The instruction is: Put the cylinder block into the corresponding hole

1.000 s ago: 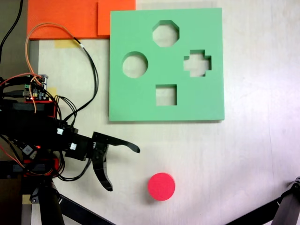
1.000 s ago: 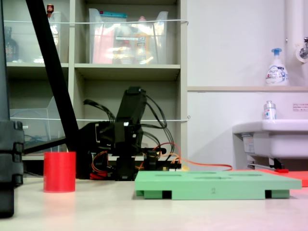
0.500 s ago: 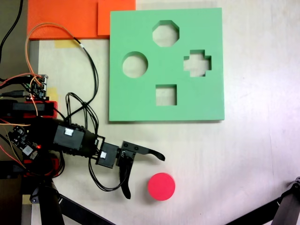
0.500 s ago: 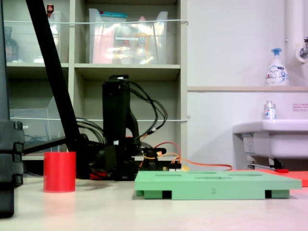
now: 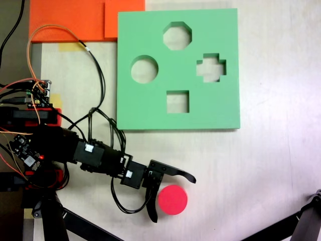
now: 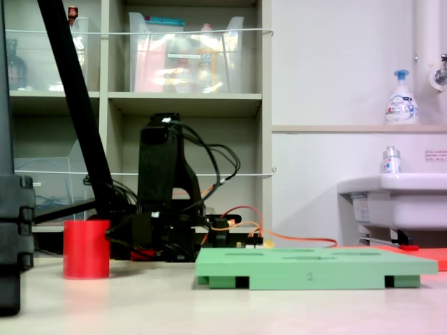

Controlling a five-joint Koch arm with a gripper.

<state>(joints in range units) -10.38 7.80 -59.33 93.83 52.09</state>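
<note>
We see a pale surface (image 5: 271, 165) that fills most of the first exterior view. On it, in the upper middle of the frame, lies a big square green board (image 5: 150, 108) with four holes cut in it. In the second exterior view the green board (image 6: 314, 269) sits low and flat at the lower right of the frame.

An orange sheet (image 5: 65, 20) lies at the upper left of the first exterior view, touching the board's upper left corner.

The black robot arm (image 5: 95, 155) comes in from the lower left of the first exterior view, with wires looping around it. In the second exterior view the arm (image 6: 160, 188) stands dark in the middle, behind the red block.

The gripper (image 5: 173, 198) is spread wide. One finger points right, just above the cylinder block (image 5: 173, 200). The other finger points down, just to the left of it. It is not squeezing the block.

The cylinder block is red and round. It stands on the surface at the lower middle of the first exterior view, well apart from the board. In the second exterior view the cylinder block (image 6: 86, 249) stands upright at the lower left.

The round hole (image 5: 144, 69) is on the left side of the board in the first exterior view. We see the bare surface through it.
</note>
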